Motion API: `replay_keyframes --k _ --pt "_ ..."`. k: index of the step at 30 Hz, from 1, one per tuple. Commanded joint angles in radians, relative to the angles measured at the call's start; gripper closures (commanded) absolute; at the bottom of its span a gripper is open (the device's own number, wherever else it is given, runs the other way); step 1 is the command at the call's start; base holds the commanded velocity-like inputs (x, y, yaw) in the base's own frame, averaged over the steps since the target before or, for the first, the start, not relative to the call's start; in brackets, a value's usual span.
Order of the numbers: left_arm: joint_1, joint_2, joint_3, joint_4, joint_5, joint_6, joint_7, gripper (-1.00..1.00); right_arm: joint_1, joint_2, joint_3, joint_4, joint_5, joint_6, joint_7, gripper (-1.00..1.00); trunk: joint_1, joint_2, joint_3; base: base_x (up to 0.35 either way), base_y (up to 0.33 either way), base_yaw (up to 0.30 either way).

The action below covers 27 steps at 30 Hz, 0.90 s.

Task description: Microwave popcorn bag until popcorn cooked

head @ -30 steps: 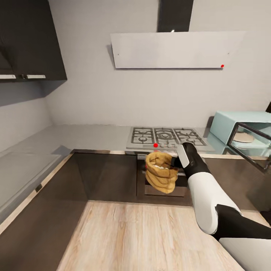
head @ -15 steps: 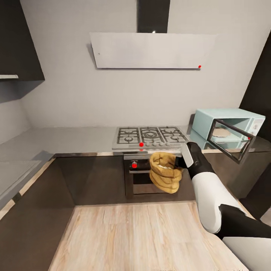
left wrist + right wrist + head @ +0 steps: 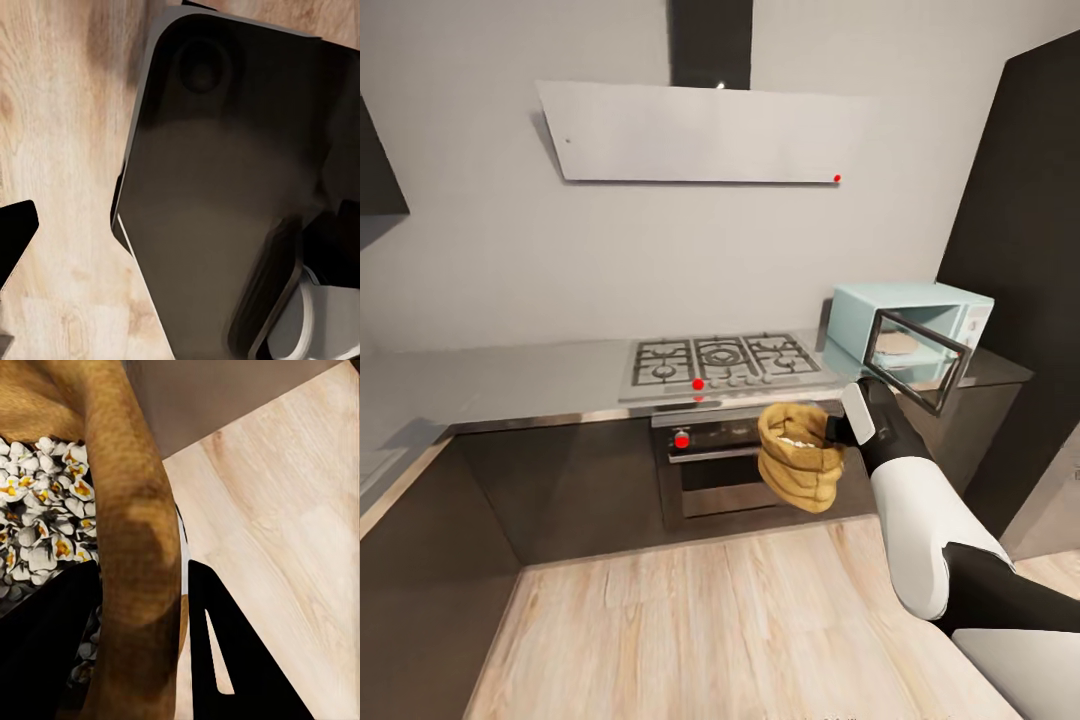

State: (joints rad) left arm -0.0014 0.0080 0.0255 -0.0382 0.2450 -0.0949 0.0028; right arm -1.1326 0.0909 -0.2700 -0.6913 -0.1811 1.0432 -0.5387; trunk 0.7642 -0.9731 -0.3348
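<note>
Head view has the right gripper pinching the rim of the popcorn bag, holding it up in the air over the wood floor, in front of the dark cabinets and the built-in oven. Bag's upright-ish, mouth open. The countertop runs behind it with the gas hob set into it, and the microwave sits at the counter's right end, door swung open, well apart from the bag. Right wrist view looks along the fingers clamped on the bag's rolled brown edge, with popcorn visible inside. Left wrist view shows floor and dark robot body, so can't tell what the left gripper is doing
</note>
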Motion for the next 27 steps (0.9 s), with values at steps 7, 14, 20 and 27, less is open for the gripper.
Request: replay_keyframes --k 7,14,20,27 --pt "0.0 0.0 0.002 0.0 0.002 -0.004 0.0 -1.0 -0.001 0.001 -0.004 -0.002 -0.01 0.001 -0.011 1.0 0.0 -0.001 -0.001 0.0 0.0 -0.25" --pt "0.0 0.001 0.004 0.0 0.002 -0.003 0.0 -1.0 -0.001 0.001 -0.004 -0.002 -0.009 0.001 -0.012 1.0 0.0 -0.001 -0.001 0.0 0.0 -0.25" --pt "0.0 0.0 0.004 0.0 0.002 -0.003 0.0 -1.0 -0.001 0.0 -0.004 -0.002 -0.009 0.002 -0.012 1.0 0.0 -0.001 -0.001 0.0 0.0 -0.25" --pt "0.0 0.001 0.003 0.0 0.002 -0.002 0.0 -1.0 -0.001 0.0 -0.004 -0.002 -0.009 0.001 -0.012 1.0 0.0 -0.001 -0.001 0.0 0.0 -0.25"
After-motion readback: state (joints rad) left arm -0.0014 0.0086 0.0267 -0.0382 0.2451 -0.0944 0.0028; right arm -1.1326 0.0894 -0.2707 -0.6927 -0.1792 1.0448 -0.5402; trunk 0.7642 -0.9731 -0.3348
